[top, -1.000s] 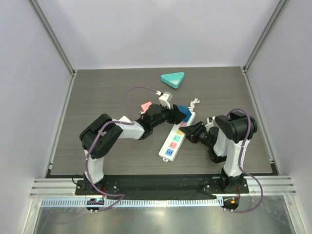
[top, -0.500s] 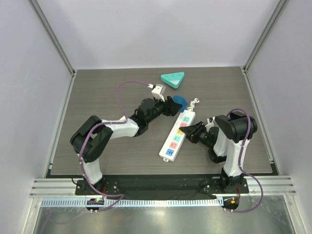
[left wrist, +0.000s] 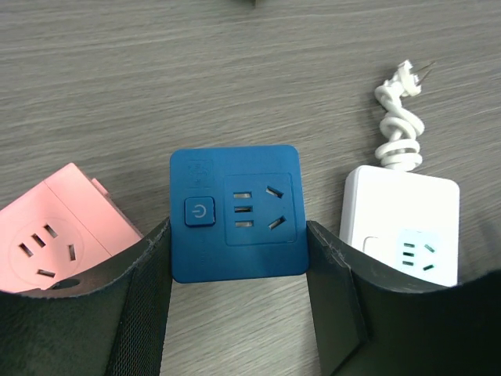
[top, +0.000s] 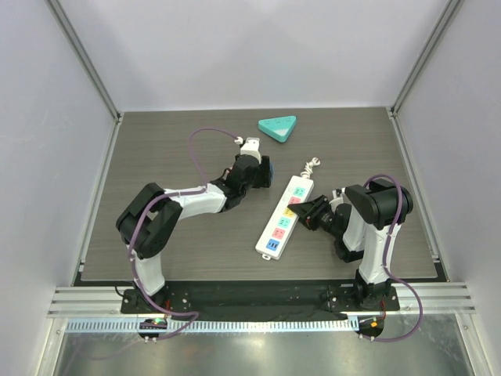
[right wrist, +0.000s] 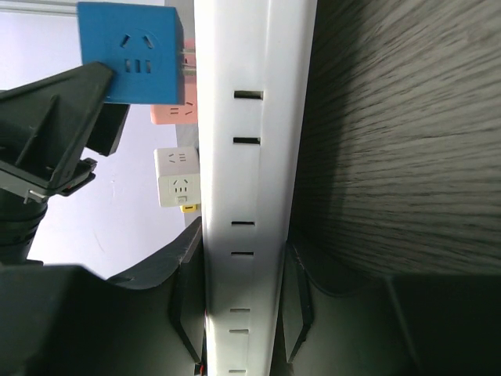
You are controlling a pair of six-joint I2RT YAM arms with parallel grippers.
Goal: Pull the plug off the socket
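The left gripper (top: pixel 261 170) clamps the blue plug (left wrist: pixel 237 211) between its fingers (left wrist: pixel 141 305), the plug well clear of the socket (top: pixel 283 214) and apparently lifted off the table (top: pixel 156 149), though the overhead view leaves that unsure. The socket lies slantwise at mid-table, its coiled cord (left wrist: pixel 399 125) at the far end. The right gripper (right wrist: pixel 243 251) pinches the socket's top and bottom faces, jaws narrow. A pink cube (left wrist: pixel 47 235) sits just beside the plug; a teal socket adapter (top: pixel 278 128) lies farther back.
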